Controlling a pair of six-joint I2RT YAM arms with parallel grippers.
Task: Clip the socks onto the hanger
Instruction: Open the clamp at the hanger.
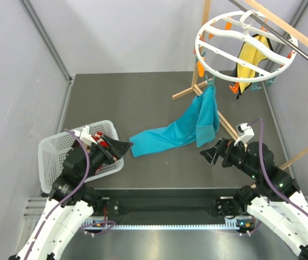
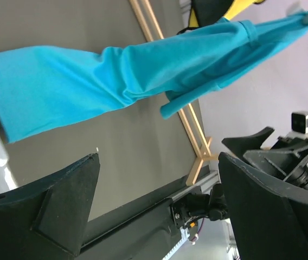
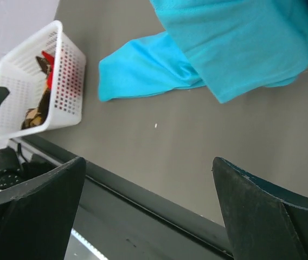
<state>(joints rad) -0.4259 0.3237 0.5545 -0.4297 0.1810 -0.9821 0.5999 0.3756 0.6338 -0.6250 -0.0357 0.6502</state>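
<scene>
Socks (image 3: 41, 96) sit in the basket (image 3: 70, 81) by your left tool (image 2: 159, 162). It and your right tool (image 3: 148, 162) gape wide, gripping nothing.

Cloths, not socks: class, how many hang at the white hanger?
2. The teal cloth hangs from the near rim of the hanger and trails onto the table; the yellow cloth hangs beneath its right side. More could be hidden.

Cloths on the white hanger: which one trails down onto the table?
The teal cloth: clipped at the near rim of the hanger, it runs down and spreads across the table. The yellow cloth hangs bunched under the hanger.
</scene>
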